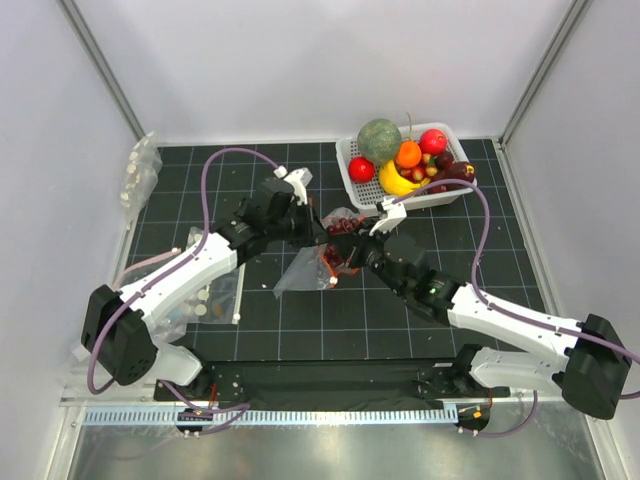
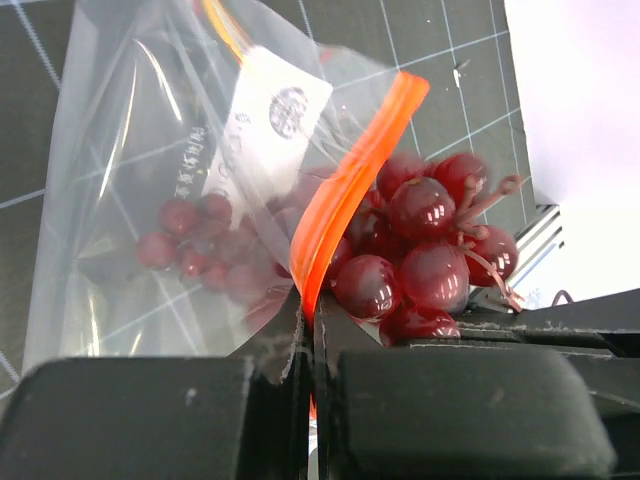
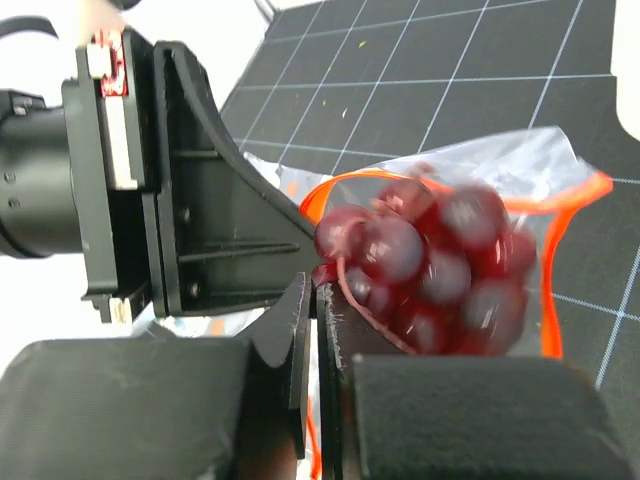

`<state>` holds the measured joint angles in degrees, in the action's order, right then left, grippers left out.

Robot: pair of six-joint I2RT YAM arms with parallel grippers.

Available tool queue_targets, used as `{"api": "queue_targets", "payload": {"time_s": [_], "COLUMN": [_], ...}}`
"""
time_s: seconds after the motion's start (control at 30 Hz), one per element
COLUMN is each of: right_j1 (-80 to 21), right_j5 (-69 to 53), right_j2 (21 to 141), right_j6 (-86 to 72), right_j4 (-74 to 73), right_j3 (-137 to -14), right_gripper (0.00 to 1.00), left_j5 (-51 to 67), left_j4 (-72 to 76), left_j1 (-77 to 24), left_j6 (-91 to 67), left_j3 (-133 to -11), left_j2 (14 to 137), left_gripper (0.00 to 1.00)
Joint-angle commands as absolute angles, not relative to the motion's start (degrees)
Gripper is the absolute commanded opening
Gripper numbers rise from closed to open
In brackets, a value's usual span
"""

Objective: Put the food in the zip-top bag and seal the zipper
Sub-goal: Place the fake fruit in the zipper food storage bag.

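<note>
Pinching the zipper (image 2: 350, 180) of the zip-top bag (image 2: 110, 130) between the left fingers (image 2: 285, 345), pressed tight on the red-orange strip with no gap left. Gripping the same bag mouth from the other side with the right fingers (image 3: 298, 315), squeezed almost fully together, clamped on the plastic at the orange edge. Meeting near the middle of the table (image 1: 480, 290), a little toward the far edge, with the clear bag hung between both arms and drooping toward the near edge.

Showing a bunch of dark red grapes (image 2: 420, 255) right at the mouth, touching the zipper and ringed by the orange strip in the right wrist view; cannot tell whether fully inside or only partway. Showing fainter dark red rounds (image 2: 180, 220) through the clear film, just beside a white label (image 2: 265, 125); cannot tell whether inside the bag or behind it.

Sitting at the far right corner, right next to the bag: a white basket (image 1: 345, 165) with a green melon (image 1: 379, 140), an orange ball (image 1: 408, 153), red balls (image 1: 433, 141), a yellow banana (image 1: 395, 183) and some darker fruit. Lying along the left edge: clear bags of white discs (image 1: 140, 175).
</note>
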<state>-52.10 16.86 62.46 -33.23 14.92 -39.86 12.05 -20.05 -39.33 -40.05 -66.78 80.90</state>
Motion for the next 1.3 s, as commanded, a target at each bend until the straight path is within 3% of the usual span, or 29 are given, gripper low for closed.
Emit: {"api": "queue_targets", "payload": {"time_s": [0.0,0.47,0.7,0.83,0.97,1.27], "right_j1": [-53.34,-54.40,-52.48,-45.64,-37.10,-35.24], "right_j5": [15.12,17.40,16.71,7.24,-10.50,-17.40], "right_j2": [62.23,66.27,65.22,65.39,64.86,64.16], "right_j6": [-29.54,-27.69,-27.16,-31.19,-38.31,-43.59], "right_j4": [17.84,10.99,10.64,14.31,22.93,22.77], "right_j3": [-42.89,-45.18,-45.44,-43.69,-40.17,-41.13], "right_gripper": [0.01,0.01,0.01,0.01,0.01,0.01], "left_j5": [12.32,13.97,23.11,24.00,26.27,29.27], "left_j4": [-17.75,-16.53,-14.06,-13.45,-10.30,-5.18], "left_j1": [-38.76,-38.23,-38.41,-39.46,-39.73,-39.73], "left_j6": [-39.64,-38.58,-38.76,-37.88,-38.93,-40.17], "left_j3": [-66.71,-65.39,-65.39,-65.66,-64.26,-62.84], "left_j2": [77.70,75.59,79.09,80.07,80.16,79.46], "left_gripper": [0.00,0.00,0.00,0.00,0.00,0.00]}}
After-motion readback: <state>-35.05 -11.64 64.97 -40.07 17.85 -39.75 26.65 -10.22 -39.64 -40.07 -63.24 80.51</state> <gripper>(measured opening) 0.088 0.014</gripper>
